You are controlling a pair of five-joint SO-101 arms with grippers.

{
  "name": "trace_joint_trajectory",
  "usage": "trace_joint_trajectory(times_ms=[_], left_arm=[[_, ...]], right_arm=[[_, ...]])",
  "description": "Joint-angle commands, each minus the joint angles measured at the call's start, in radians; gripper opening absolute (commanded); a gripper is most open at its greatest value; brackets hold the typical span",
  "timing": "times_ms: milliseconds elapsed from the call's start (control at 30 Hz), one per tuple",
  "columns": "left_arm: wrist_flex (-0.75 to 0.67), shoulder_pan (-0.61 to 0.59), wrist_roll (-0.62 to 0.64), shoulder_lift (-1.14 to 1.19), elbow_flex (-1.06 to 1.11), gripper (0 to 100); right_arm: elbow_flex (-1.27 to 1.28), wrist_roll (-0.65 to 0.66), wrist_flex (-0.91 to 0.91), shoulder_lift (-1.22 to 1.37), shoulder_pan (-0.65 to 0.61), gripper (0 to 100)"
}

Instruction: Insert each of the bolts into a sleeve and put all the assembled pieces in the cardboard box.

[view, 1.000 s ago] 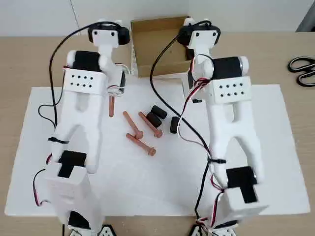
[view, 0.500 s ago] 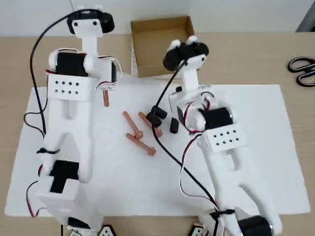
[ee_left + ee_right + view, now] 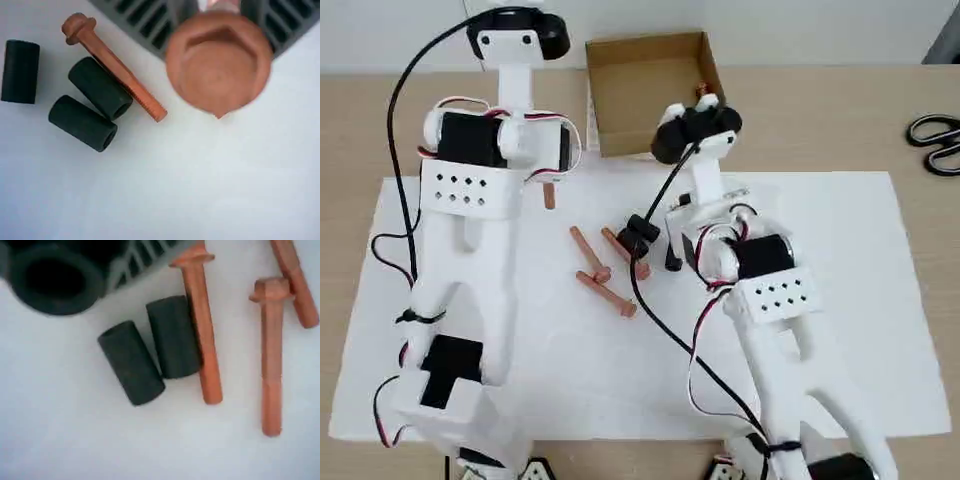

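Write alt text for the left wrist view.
The left gripper holds a copper-coloured bolt, head toward the camera, over a white sheet. On the sheet lie three black sleeves and a second bolt, right beside one sleeve.

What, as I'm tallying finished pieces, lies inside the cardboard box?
The cardboard box shows one assembled piece by its right wall. The right arm covers its near right corner, so that part is hidden.
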Motion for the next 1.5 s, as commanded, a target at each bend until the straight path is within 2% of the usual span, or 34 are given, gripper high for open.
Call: trace_joint_trajectory(times_ms=[0,133,267,400,500,600,867,1000,1200,1467], left_arm=[[-0.018,0.006,0.006,-0.061,-0.047,1],[-0.018,0.012,0.009,-0.061,-0.048,1],[-0.021,0.020,0.066,-0.061,-0.050,1],[-0.021,0.020,0.077,-0.061,-0.050,1],[-0.020,0.020,0.104,-0.061,-0.050,1],[-0.026,0.028,0.176,-0.052,-0.050,1],[-0.026,0.209,0.190,-0.061,-0.051,1],[-0.037,0.272,0.190,-0.061,-0.053,1],[-0.150,0.293,0.230,-0.061,-0.051,1],[-0.153,0.316,0.235,-0.061,-0.050,1]], right_arm=[[-0.002,0.034,0.010,-0.153,-0.013,0.4],[0.092,-0.015,-0.079,-0.311,-0.016,0.4],[0.318,-0.025,-0.268,-0.467,-0.013,0.5],[0.494,-0.028,-0.381,-0.610,-0.028,0.5],[0.575,-0.040,-0.397,-0.674,-0.038,0.6],[0.655,-0.114,-0.400,-0.723,-0.038,0.7],[0.867,-0.129,-0.529,-0.954,-0.039,0.6],[0.982,-0.130,-0.538,-1.050,-0.041,0.5],[1.088,-0.132,-0.538,-1.148,-0.041,0.5],[1.120,-0.143,-0.536,-1.188,-0.117,0.5]])
